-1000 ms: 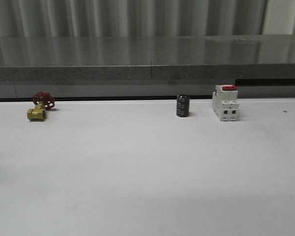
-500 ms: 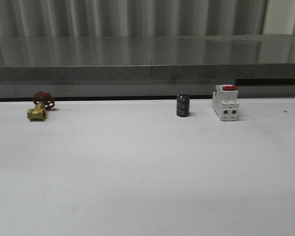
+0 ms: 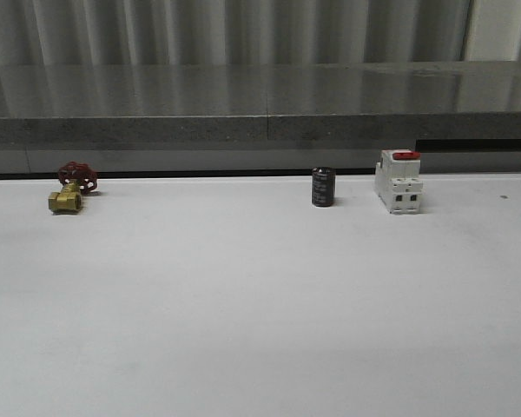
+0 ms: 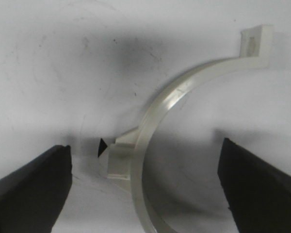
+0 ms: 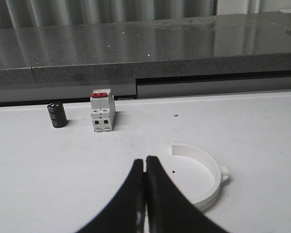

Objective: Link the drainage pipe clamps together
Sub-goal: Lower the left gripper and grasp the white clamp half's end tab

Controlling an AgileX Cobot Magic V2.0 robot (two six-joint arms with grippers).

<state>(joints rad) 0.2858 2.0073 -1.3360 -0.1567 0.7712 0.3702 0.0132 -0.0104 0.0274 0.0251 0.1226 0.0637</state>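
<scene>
One white half-ring drainage pipe clamp [image 4: 184, 87] lies flat on the white table, with a square tab at each end. My left gripper [image 4: 145, 187] hangs open just above it, its black fingers [image 4: 34, 189] wide apart on either side of the clamp's arc and lower tab, touching nothing. The other clamp half [image 5: 211, 170] lies on the table with a small tab on its outer rim. My right gripper [image 5: 145, 162] is shut with nothing between its fingers, its tips held well above the table.
Along the back of the table stand a brass valve with a red handwheel [image 3: 69, 189], a small black cylinder [image 3: 322, 187] and a white breaker with a red top [image 3: 398, 182]. A grey ledge [image 3: 260, 130] runs behind them.
</scene>
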